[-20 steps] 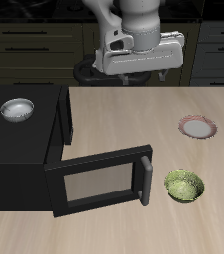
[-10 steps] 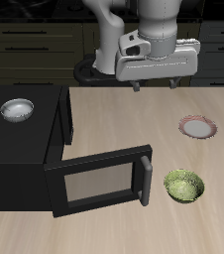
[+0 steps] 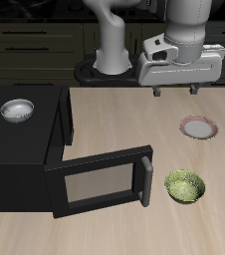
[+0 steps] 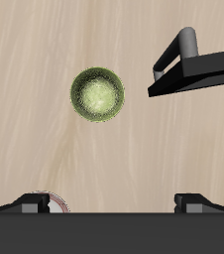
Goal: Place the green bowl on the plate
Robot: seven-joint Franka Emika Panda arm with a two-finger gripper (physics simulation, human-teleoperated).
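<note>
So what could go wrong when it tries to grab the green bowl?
The green bowl sits right beside the microwave's open door, so the gripper might bump the door handle coming down. The bowl is round, so the fingers could slip off its rim. The plate is small, so the bowl might land off-centre.

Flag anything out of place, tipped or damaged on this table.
Nothing stands out. The green bowl sits upright near the front edge, the plate lies flat and bare farther back, and the microwave has its door open. The hand hangs above, holding nothing.
</note>
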